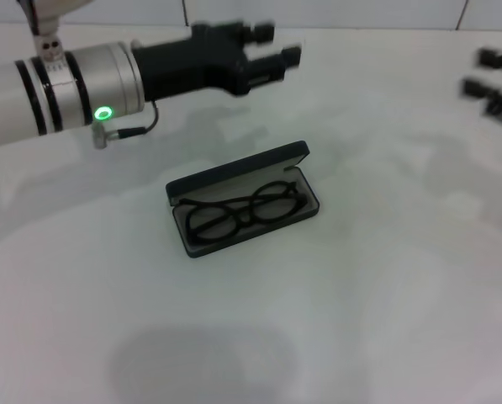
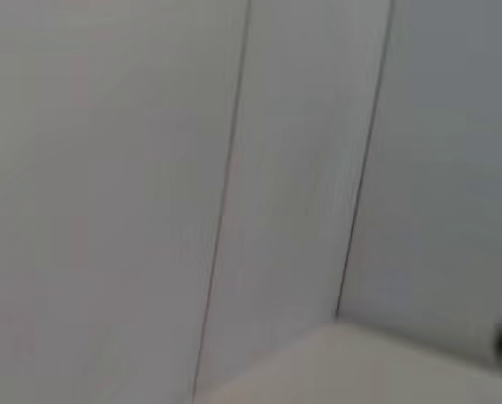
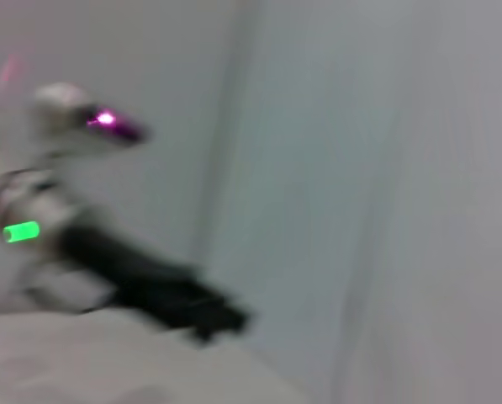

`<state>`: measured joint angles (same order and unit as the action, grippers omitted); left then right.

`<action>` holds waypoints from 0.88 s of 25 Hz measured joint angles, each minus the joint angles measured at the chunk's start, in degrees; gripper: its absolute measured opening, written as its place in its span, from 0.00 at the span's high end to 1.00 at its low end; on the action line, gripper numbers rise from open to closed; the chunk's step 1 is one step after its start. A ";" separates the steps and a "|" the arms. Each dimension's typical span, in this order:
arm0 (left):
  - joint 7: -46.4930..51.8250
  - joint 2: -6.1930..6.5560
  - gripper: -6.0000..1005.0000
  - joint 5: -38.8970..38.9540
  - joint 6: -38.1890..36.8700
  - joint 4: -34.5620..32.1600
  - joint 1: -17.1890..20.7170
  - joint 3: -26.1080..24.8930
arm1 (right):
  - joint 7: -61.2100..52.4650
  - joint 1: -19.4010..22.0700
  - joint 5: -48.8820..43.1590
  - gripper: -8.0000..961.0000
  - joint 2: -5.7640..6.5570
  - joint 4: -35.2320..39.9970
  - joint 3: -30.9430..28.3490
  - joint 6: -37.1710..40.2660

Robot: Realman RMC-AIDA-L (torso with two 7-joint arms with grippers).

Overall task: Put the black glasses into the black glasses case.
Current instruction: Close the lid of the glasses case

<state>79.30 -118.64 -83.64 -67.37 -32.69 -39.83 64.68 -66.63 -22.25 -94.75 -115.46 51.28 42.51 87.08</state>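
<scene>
Black glasses case (image 1: 240, 197) open on white desk (image 1: 385, 295), black glasses (image 1: 244, 212) inside it.

Glasses lie flat in the grey-lined tray, lenses up; lid stands raised along the far edge. Left pincer (image 1: 277, 49) hovers above the desk beyond the case, well apart from it, fingers spread and holding nothing. Right pincer (image 1: 494, 84) is cut off at the right edge of the head view, far from the case; its blurred black fingers are part open, holding nothing. Left wrist view gives only tiled wall (image 2: 234, 168) and a strip of desk. Right wrist view is motion-smeared: the left arm (image 3: 91, 252) with green light, against the wall.
</scene>
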 joint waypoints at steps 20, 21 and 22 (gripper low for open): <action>13.98 -0.68 0.43 -20.08 7.20 -1.24 0.52 0.48 | 2.33 -0.18 -0.89 0.51 0.01 -3.89 -1.65 -3.47; 14.01 -0.72 0.43 -20.50 6.76 -1.24 0.52 0.53 | 2.35 -0.18 -0.91 0.51 0.03 -3.89 -1.64 -3.47; 14.00 -0.74 0.43 -20.94 6.19 -1.24 0.55 0.64 | 2.35 -0.18 -0.92 0.51 0.03 -3.90 -1.64 -3.47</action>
<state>93.31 -119.38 -104.58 -61.17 -33.92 -39.28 65.32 -64.28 -22.43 -95.67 -115.42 47.38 40.87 83.61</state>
